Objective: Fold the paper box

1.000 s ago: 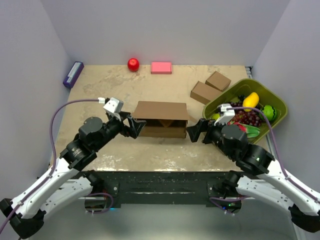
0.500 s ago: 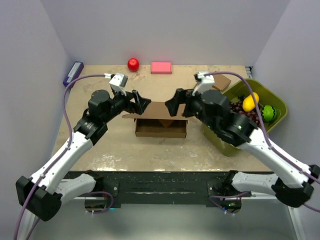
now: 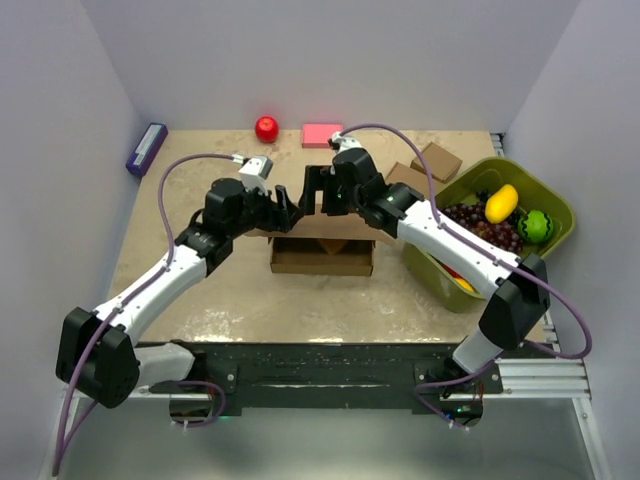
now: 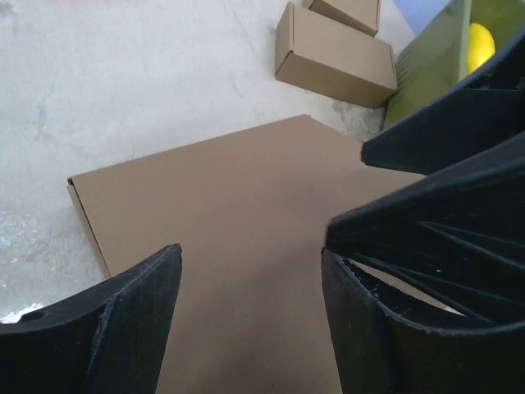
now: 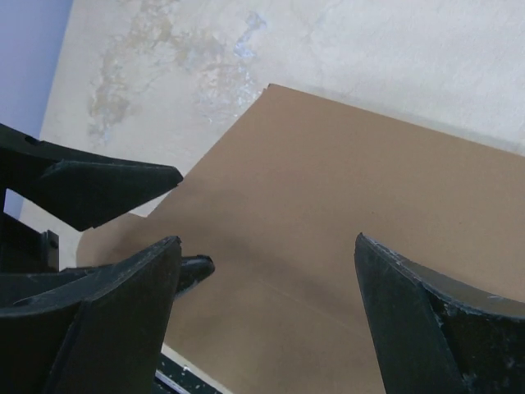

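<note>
Beige worktop (image 3: 200,290) carries the plain brown cardboard paper box (image 3: 322,260) mid-frame, where we poise left gripper (image 4: 253,246) and right gripper (image 5: 267,240), both wide, over its rear flap (image 4: 230,205), likely to fold it.

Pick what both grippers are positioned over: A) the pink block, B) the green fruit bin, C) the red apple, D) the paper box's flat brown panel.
D: the left gripper and right gripper, both open, hang above the paper box, whose brown panel fills both wrist views.
</note>
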